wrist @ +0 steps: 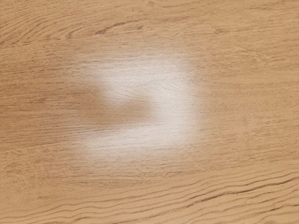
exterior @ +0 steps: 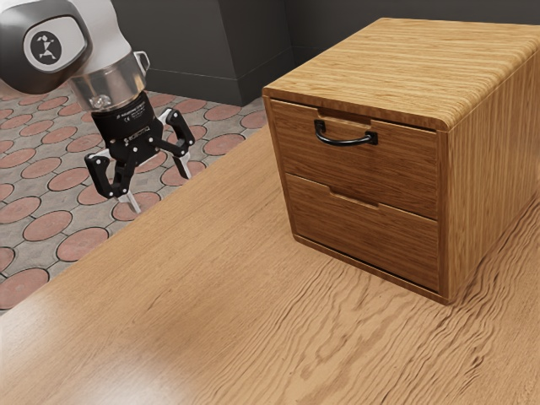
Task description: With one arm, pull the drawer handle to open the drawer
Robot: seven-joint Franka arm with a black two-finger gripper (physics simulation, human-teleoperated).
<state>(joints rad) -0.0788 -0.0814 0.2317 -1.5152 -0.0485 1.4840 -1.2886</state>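
Tool (exterior: 160, 191) at about 9 o'clock in the exterior view, hanging from the arm (exterior: 101, 80) over the bench (exterior: 253, 321) near its edge, pointed downward with a slight tilt. Fingers (exterior: 180, 139) spread wide, close to the full opening; nothing between them, nothing held, nothing touched, tips clearly above the wood. Wooden cabinet (exterior: 422, 67) standing on the bench at about 3 o'clock in the same view, well apart from the tool. Two fronts on its near face: upper drawer (exterior: 396, 169) with a black curved handle (exterior: 345, 137) near its top edge, lower drawer (exterior: 363, 228) beneath it. Both fronts flush with the cabinet face, so shut. From the tool, handle between 2 and 3 o'clock, far off, no contact. Behind the tool, at 9 to 10 o'clock, floor (exterior: 51, 228) of reddish round tiles. In the wrist view, bare bench wood (wrist: 243, 186) straight under the hand, with a pale glare patch (wrist: 154, 107) near the middle and a dim shadow across it.
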